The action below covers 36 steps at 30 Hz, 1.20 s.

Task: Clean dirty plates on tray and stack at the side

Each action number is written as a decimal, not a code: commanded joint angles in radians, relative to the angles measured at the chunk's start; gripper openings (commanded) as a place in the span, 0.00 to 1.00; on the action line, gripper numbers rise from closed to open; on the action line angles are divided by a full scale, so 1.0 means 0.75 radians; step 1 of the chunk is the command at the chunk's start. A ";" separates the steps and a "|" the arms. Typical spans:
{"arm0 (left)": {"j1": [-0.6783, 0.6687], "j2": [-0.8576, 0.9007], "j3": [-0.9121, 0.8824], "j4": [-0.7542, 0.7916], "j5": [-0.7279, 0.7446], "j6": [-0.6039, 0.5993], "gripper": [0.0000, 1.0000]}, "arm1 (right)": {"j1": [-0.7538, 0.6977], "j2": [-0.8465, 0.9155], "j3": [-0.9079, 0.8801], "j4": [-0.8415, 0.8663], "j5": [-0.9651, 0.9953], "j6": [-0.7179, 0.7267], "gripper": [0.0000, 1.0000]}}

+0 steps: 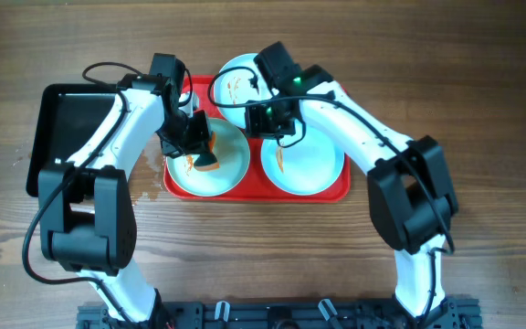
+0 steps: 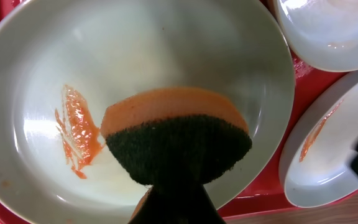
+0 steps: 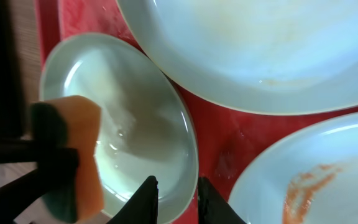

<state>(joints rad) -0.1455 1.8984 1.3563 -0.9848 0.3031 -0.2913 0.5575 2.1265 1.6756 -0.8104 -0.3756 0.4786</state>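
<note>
Plates (image 1: 231, 73) under the sponge: 3 round, shallow, pale-blue plates sit inside the large flat red plastic tray (image 1: 255, 190) on a brown wood-grain table (image 1: 482, 73), none yet stacked at the side. L gripper (image 1: 194, 137) is clamped on an orange sponge w/ a dark green scouring face (image 2: 176, 140), held low in the left plate (image 1: 231, 174), just beside an orange smear (image 2: 76, 130) not yet wiped off. R gripper (image 3: 178, 182), fingers (image 3: 146, 202) apart & empty, hovers at that plate's right rim; contact can't be told. Right plate (image 1: 313, 169) also carries an orange streak; far plate shows orange smears.

Step in hand, by the look of it: scrubbing plate 1 of 3. Next move prob. calls for sweeping the sponge across the smear, w/ the R gripper bracing the rim so the plate doesn't skid. Tray floor betw. the plates looks wet. A glossy black rectangular tray (image 1: 71, 119) lies just left of the red one.
</note>
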 commanded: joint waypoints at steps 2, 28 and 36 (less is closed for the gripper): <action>-0.004 0.008 -0.004 0.007 -0.012 -0.002 0.04 | 0.044 0.050 -0.003 0.040 0.087 -0.010 0.23; -0.140 0.110 -0.004 0.165 -0.023 -0.012 0.04 | 0.088 0.212 -0.003 0.039 0.141 0.034 0.04; -0.140 0.240 -0.004 0.166 -0.169 -0.011 0.04 | 0.051 0.196 -0.001 -0.042 0.141 0.060 0.05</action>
<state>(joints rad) -0.2443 2.0293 1.3567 -0.8589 0.2935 -0.2913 0.6098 2.2536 1.6806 -0.8028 -0.2920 0.5163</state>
